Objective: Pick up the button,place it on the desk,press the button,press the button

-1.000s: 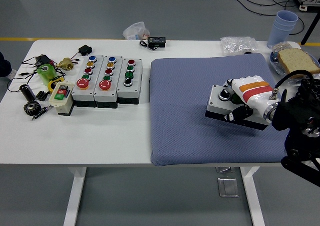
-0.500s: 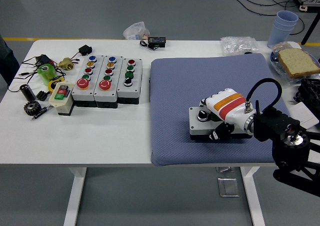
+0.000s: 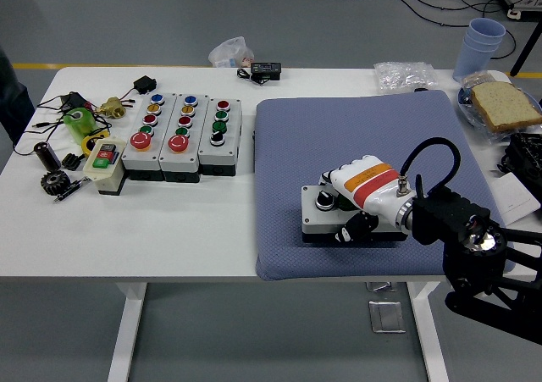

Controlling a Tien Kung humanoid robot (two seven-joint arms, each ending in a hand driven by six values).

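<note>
A grey button box (image 3: 320, 218) with black knobs on top lies flat on the blue mat (image 3: 356, 128), near the mat's front edge. My right hand (image 3: 351, 202), white with an orange and red band, is curled over the box's right part and grips it, its fingers wrapped over the front side. The right half of the box is hidden under the hand. Three more grey button boxes (image 3: 181, 133) with red, green, blue and yellow buttons stand side by side on the white table to the left of the mat. My left arm is out of the picture.
A small box with a red and a green switch (image 3: 103, 163), a gear, cables and a green part lie at the table's left end. Stacked blue cups (image 3: 478, 47), a plastic bag (image 3: 404, 75) and bread on a plate (image 3: 501, 105) sit at the back right.
My right hand has carried the grey button box leftward and toward the front edge of the mat, from the mat's right side to its front middle.
</note>
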